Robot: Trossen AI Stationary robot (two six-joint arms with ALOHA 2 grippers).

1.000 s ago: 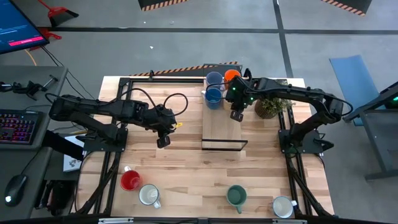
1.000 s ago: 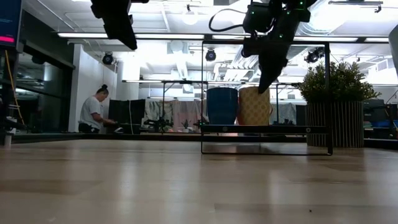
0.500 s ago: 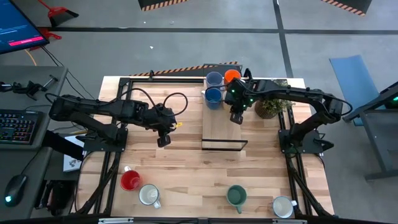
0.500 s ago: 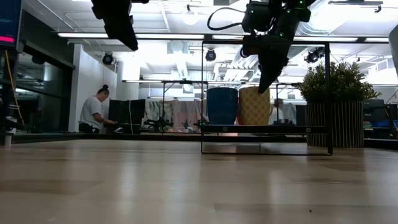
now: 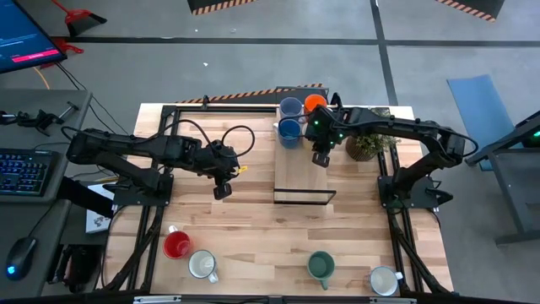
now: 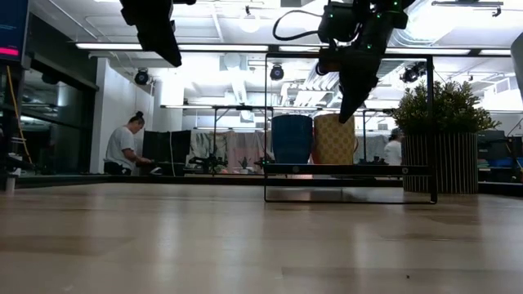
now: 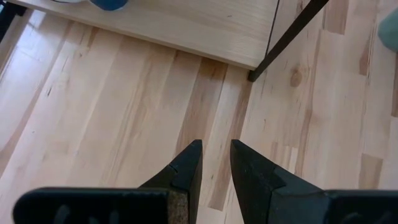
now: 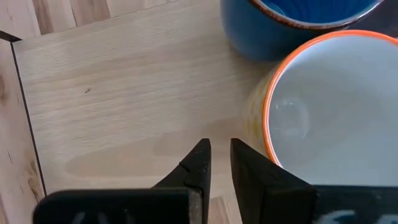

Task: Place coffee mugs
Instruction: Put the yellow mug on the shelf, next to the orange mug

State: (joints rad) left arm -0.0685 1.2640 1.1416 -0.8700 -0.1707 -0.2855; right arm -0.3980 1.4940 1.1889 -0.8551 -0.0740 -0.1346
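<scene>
Near edge: you have red mug (image 5: 177, 245), two white mugs (image 5: 202, 265), green mug (image 5: 321, 267) | mid: left gripper (image 5: 221, 191) fingers narrow, empty | far: right gripper (image 5: 321, 157) narrow, empty, over shelf (image 5: 301, 181) beside orange mug (image 8: 323, 106), blue mugs (image 5: 289, 130).

grey concrete floor (image 5: 253, 67) lies beyond the wooden table (image 5: 245, 228). a desk with keyboard (image 5: 25, 173) stands left. far off, bright ceiling lights (image 6: 249, 24) shine over a seated person (image 6: 124, 147).
</scene>
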